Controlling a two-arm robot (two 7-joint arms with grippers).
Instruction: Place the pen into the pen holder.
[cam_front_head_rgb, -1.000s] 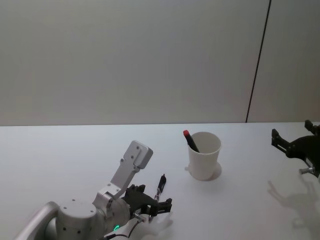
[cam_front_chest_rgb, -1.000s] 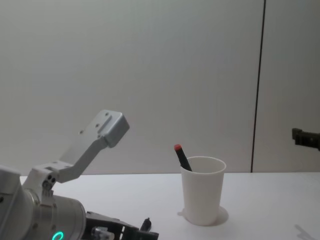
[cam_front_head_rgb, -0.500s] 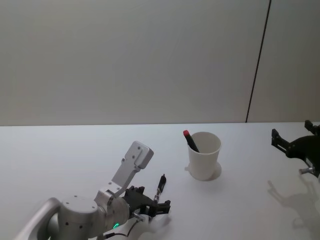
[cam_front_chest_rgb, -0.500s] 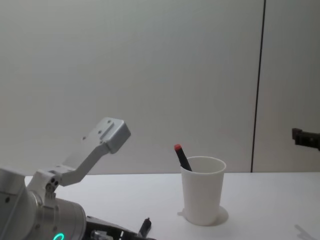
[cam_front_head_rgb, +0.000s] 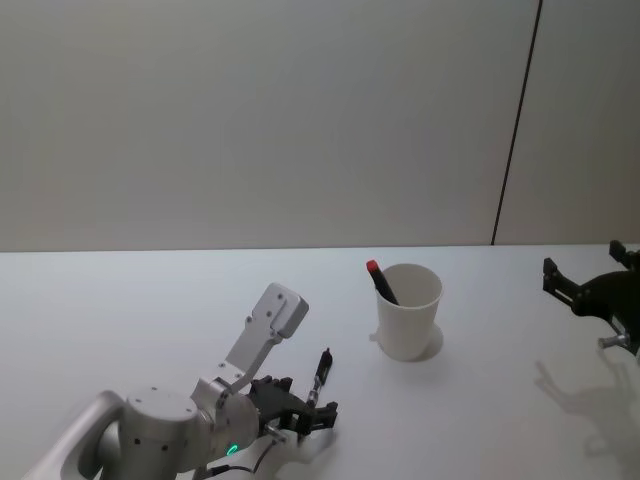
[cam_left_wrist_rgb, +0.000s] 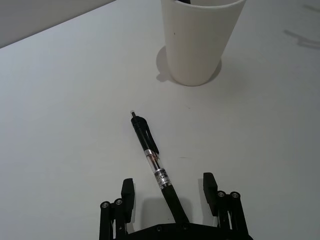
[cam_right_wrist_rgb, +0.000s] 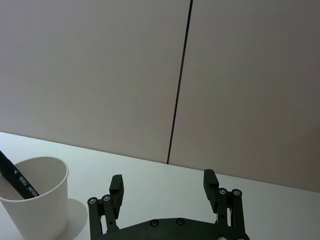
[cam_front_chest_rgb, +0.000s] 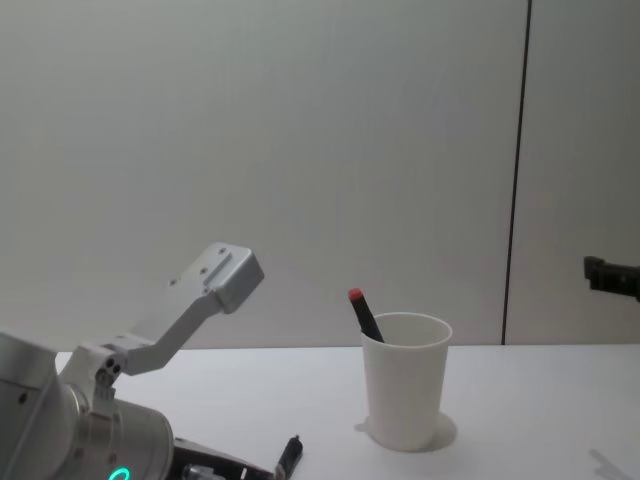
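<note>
I have the left gripper (cam_front_head_rgb: 305, 415) (cam_left_wrist_rgb: 168, 184) low over the white table (cam_front_head_rgb: 150, 300), jaws spread wide astride the black clear-barrelled pen (cam_left_wrist_rgb: 152, 157) (cam_front_head_rgb: 321, 372) lying flat, near the white paper cup (cam_front_head_rgb: 408, 318) (cam_left_wrist_rgb: 200, 40). Right gripper (cam_front_head_rgb: 590, 290) (cam_right_wrist_rgb: 163, 180) parked far right, jaws apart.

The pen (cam_front_head_rgb: 321, 372) is laid on the table (cam_front_head_rgb: 120, 320), left of and before the cup (cam_front_head_rgb: 408, 312), between the left gripper's (cam_left_wrist_rgb: 168, 181) spread fingers. Another pen (cam_front_head_rgb: 381, 283) is stood in the cup.
</note>
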